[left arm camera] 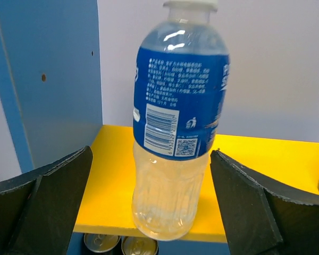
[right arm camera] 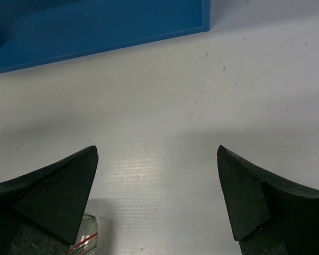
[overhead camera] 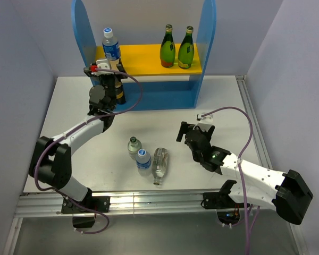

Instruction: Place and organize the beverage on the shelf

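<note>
A clear bottle with a blue label and white cap (overhead camera: pixel 111 45) stands at the left front edge of the shelf's yellow upper board (overhead camera: pixel 143 56). In the left wrist view the bottle (left arm camera: pixel 175 133) stands between my left gripper's (left arm camera: pixel 151 151) open fingers, with a gap on each side. Two green bottles (overhead camera: pixel 167 47) (overhead camera: pixel 185 48) stand on the board's right end. On the table stand a short clear bottle (overhead camera: pixel 134 145) and a second blue-label bottle (overhead camera: pixel 143 161); another clear bottle (overhead camera: pixel 159 164) lies beside them. My right gripper (overhead camera: pixel 189 133) is open and empty over bare table (right arm camera: pixel 157 149).
Two cans (left arm camera: pixel 101 243) (left arm camera: pixel 140 246) stand on the lower level under the blue-label bottle. The blue side panel (left arm camera: pixel 48 79) is close on the left gripper's left. The shelf's blue base (right arm camera: pixel 95 26) lies ahead of the right gripper. A striped bottle end (right arm camera: pixel 85 236) shows by its left finger.
</note>
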